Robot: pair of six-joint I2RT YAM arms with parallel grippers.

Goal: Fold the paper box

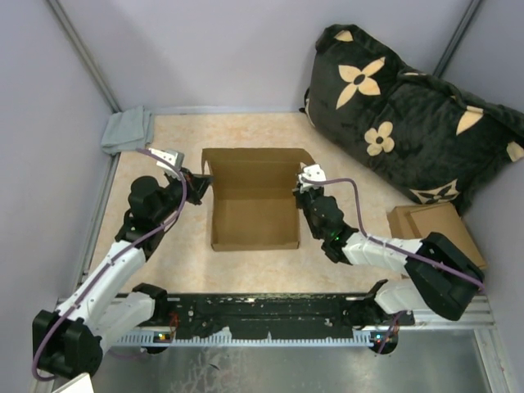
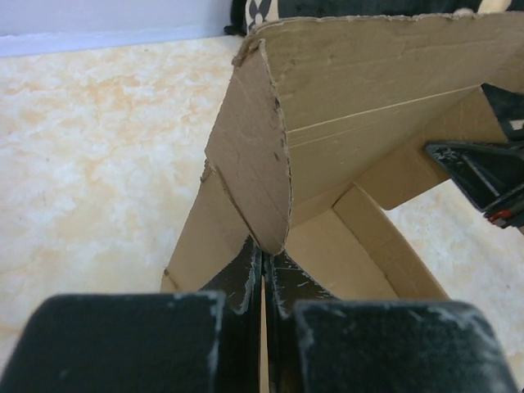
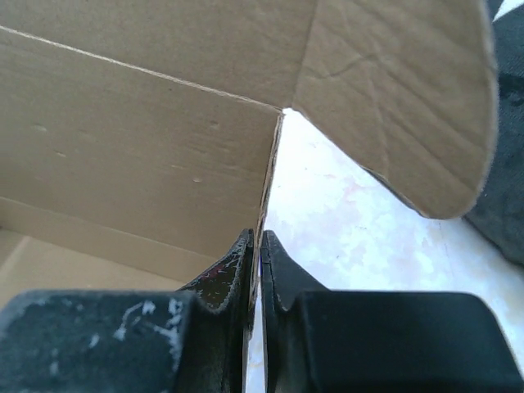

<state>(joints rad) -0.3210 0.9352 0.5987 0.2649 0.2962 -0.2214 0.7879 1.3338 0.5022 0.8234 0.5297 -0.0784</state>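
Top external view shows the paper box half-raised in the middle of the table, the left gripper and the right gripper each pinching a side wall, and I'd say a lopsided pull could buckle or tear those walls; no writing or label shows.

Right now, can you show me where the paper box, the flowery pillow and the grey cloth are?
paper box (image 1: 254, 219), top view, on its inner floor.
flowery pillow (image 1: 426, 106), top view, on its dark fabric.
grey cloth (image 1: 127, 131), top view, on its middle.
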